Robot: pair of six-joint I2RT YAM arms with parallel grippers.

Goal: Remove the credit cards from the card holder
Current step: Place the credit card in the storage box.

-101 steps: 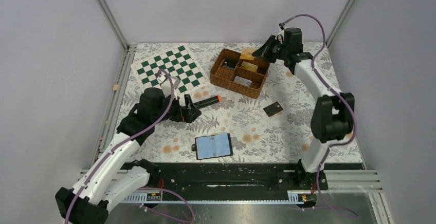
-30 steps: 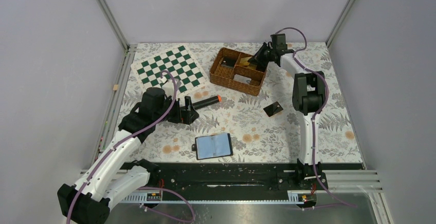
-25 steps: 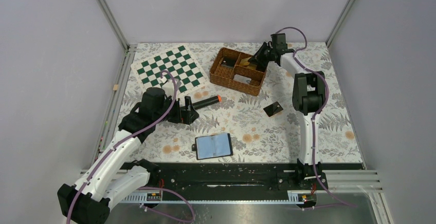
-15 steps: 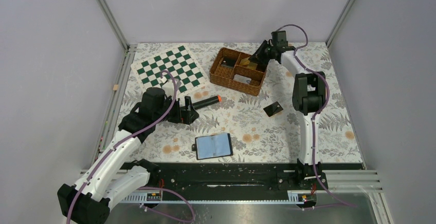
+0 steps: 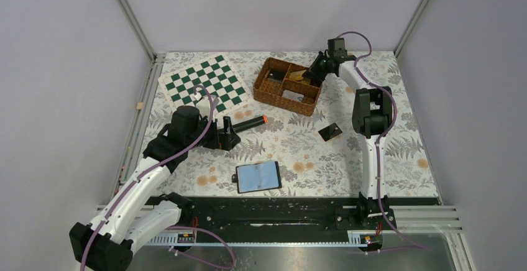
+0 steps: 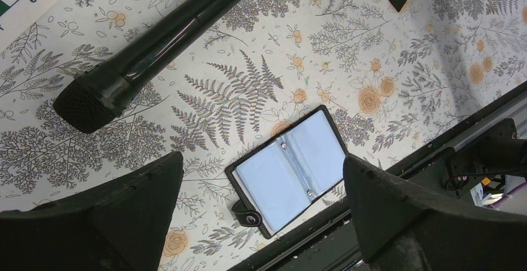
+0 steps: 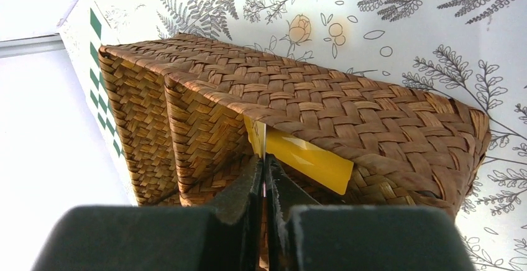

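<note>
The card holder (image 5: 258, 176) lies open near the front edge, seemingly emptied, the left gripper (image 5: 230, 133) spread wide and holding nothing beyond it, the dark card (image 5: 330, 132) loose on the floral tablecloth (image 5: 298, 153). Farther back the right gripper (image 7: 264, 165) is pinched on the orange-yellow card (image 7: 304, 156) inside the wicker basket (image 7: 348, 106); this looks like drop-off, calling for parted fingers and a clean lift. The surface is flat, enclosed by plain grey walls (image 5: 261, 10).

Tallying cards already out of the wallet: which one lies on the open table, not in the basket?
The dark brown-black card, flat on the floral table just outside the wicker basket; the orange-yellow card sits inside that basket.
</note>
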